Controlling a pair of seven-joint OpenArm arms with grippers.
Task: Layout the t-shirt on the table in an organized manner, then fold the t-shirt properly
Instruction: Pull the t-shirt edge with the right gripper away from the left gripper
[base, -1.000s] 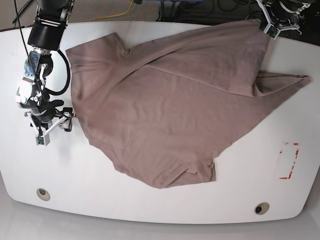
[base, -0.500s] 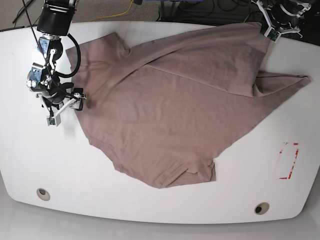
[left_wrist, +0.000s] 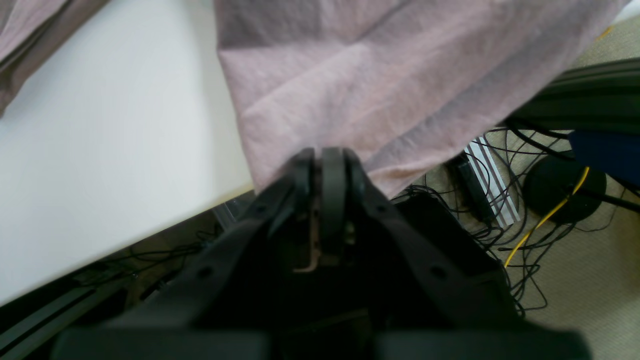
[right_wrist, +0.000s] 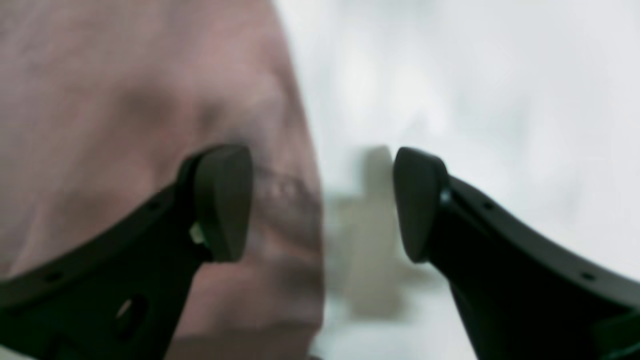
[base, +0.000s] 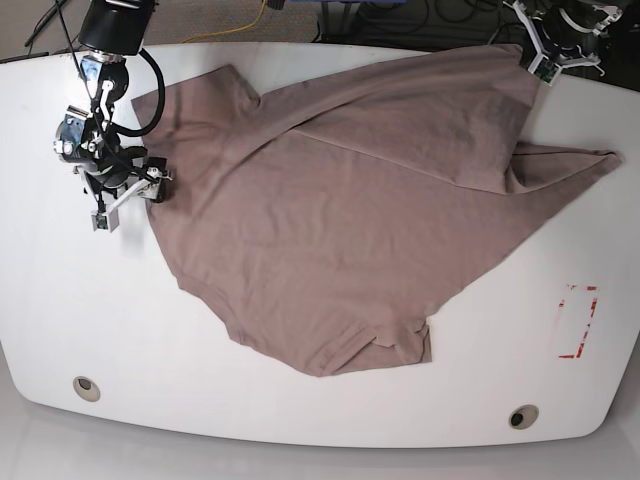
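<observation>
we see the left end effector (left_wrist: 322, 160) clamped on the t-shirt (base: 340, 210) corner at the bench (base: 300, 410) edge; our right end effector (right_wrist: 320, 202), fingers apart, straddles its opposite hem.

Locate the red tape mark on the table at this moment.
In the base view, the red tape mark lies on the white table near its right edge, apart from the t-shirt.

Base cam looks straight down on whole desk (base: 300, 420) from high up. Left wrist cam sits close behind its pincer (left_wrist: 325, 165) at desk's 1 o'clock edge. Right wrist cam, v. close, blurred, at 9 o'clock; both share shirt (base: 330, 220) w/ base.
</observation>
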